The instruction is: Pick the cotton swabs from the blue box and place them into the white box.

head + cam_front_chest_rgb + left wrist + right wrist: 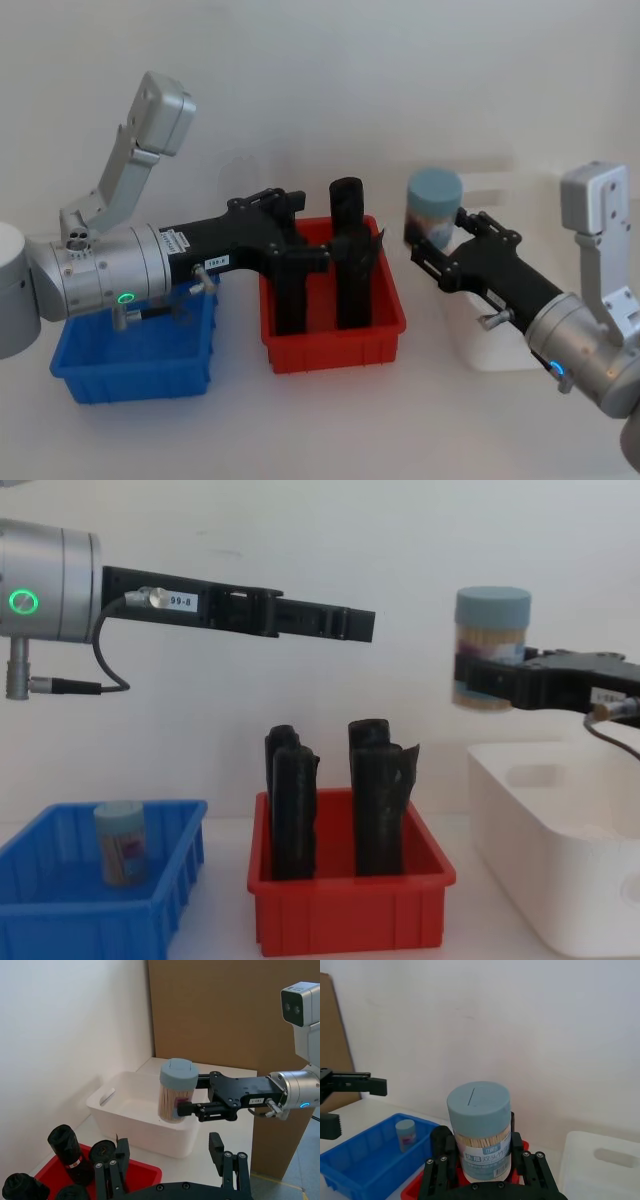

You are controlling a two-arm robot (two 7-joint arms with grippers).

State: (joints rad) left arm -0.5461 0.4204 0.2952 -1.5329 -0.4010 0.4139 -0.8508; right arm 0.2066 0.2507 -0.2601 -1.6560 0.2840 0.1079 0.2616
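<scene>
Blue box (60, 920) nearest, one swab tub (122, 842) upright inside. Red bin (350, 915) beside it, black rolls (375, 800) standing in it. Left gripper (350, 625) hangs high over the red bin, fingers spread, empty. Right gripper (487, 685) pinches a second swab tub (492, 630), upright, in the air over the red-bin-side edge of the white box (540, 880).

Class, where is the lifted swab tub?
The tub is on the chest view's right, held upright by the right gripper above the white box's left edge.
</scene>
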